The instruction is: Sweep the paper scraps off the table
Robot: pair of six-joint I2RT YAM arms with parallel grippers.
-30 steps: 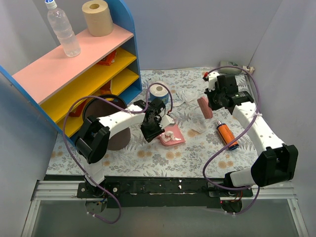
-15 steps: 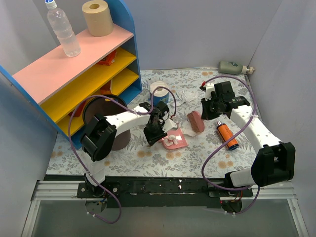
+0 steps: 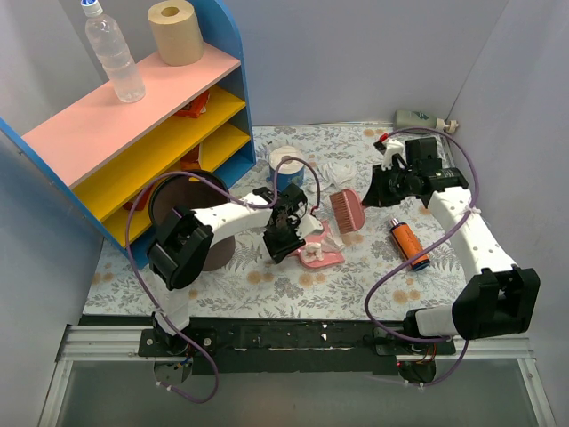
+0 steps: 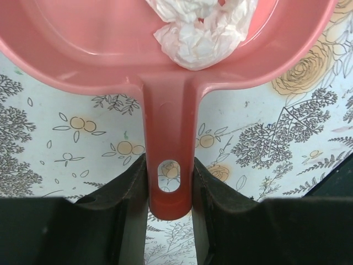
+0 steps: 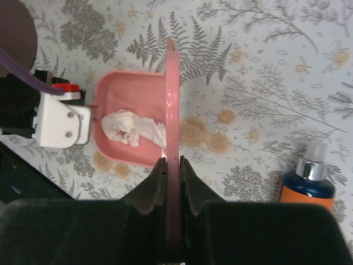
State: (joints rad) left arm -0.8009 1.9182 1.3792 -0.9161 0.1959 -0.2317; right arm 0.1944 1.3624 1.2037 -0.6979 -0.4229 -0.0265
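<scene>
My left gripper (image 3: 283,233) is shut on the handle (image 4: 170,138) of a pink dustpan (image 3: 322,256) that rests on the flowered table cloth (image 3: 267,276). Crumpled white paper scraps (image 4: 201,27) lie inside the pan; they also show in the right wrist view (image 5: 129,128). My right gripper (image 3: 380,190) is shut on a pink brush (image 3: 347,211), which stands just right of the dustpan's open side. In the right wrist view the brush (image 5: 172,110) is edge-on at the pan's mouth (image 5: 132,88). Another white crumpled bit (image 3: 340,169) lies farther back on the cloth.
A white toilet-paper roll (image 3: 286,163) stands behind the dustpan. A blue-sided shelf (image 3: 133,116) and a dark round container (image 3: 191,213) are at the left. An orange bottle (image 3: 409,243) lies right of the brush. A grey-green bottle (image 3: 418,120) lies at the back right.
My right gripper has carried the brush left and down toward the dustpan, up to its mouth. The loose scrap that lay right of the pan is now in the pan's mouth. The dustpan has shifted slightly.
</scene>
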